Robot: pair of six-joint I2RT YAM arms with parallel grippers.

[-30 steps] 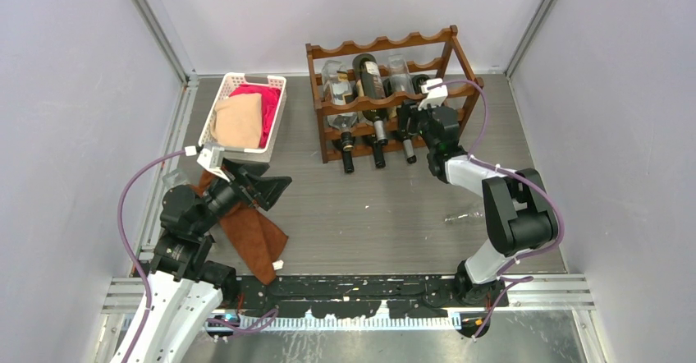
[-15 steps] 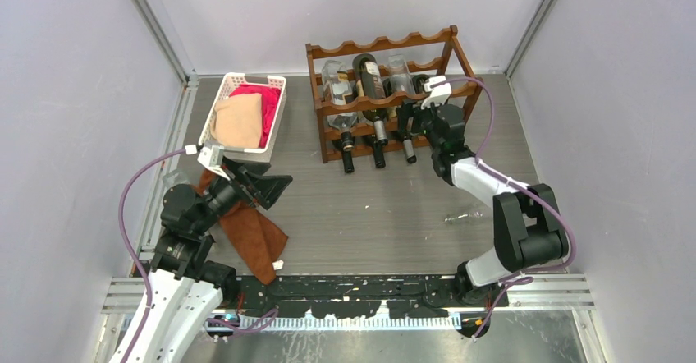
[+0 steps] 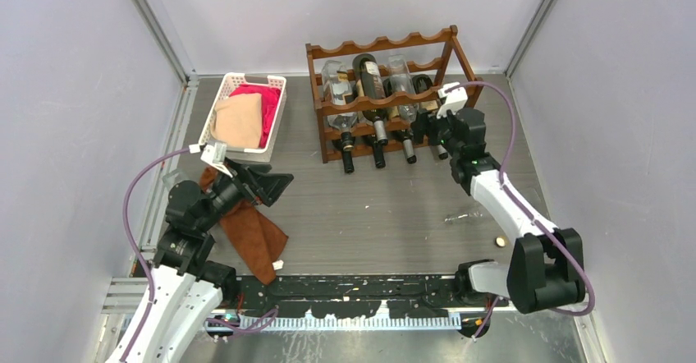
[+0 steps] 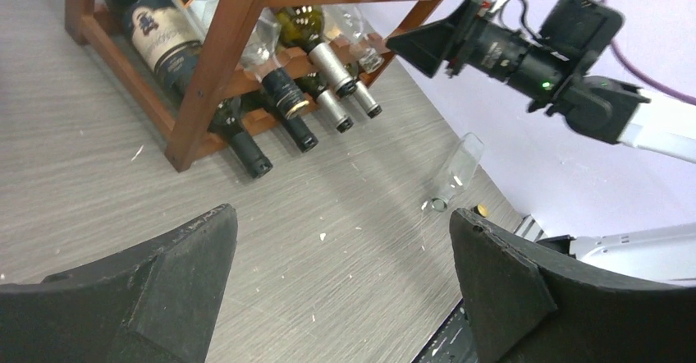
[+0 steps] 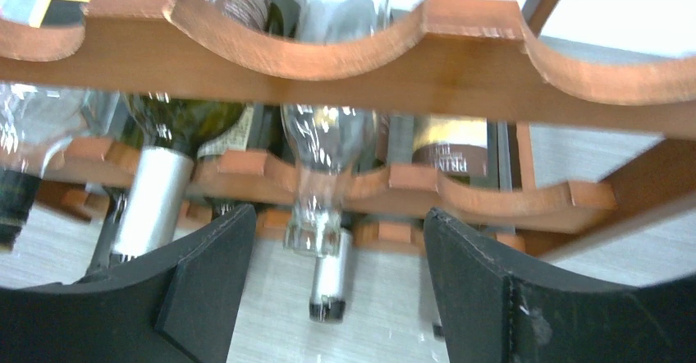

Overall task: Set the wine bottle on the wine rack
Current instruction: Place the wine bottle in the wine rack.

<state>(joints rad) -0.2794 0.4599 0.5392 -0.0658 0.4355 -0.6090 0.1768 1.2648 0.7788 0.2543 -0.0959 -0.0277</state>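
Observation:
The dark reddish-brown wine rack [image 3: 382, 47] stands at the back middle of the table with several bottles lying in it. A dark wine bottle [image 3: 422, 84] rests in a slot on its right side. My right gripper [image 3: 431, 126] hovers just in front of that side, open and holding nothing. In the right wrist view the right gripper [image 5: 338, 212] faces the wine rack's scalloped rails [image 5: 460, 92]. A clear bottle's neck [image 5: 316, 215] lies beyond the gap, untouched. My left gripper [image 3: 275, 186] is open over the table's left side. Its left wrist view shows the left gripper [image 4: 342, 213] empty.
A white basket [image 3: 277, 112] with cloths stands left of the rack. A brown cloth [image 3: 258, 236] lies under the left arm. A clear glass piece [image 3: 464, 213] and a small round cap [image 3: 498, 241] lie on the table at the right.
My right gripper has drawn back to the right, away from the rack, with its jaws wider apart, and the dark bottle stays in the rack. The left arm has barely moved.

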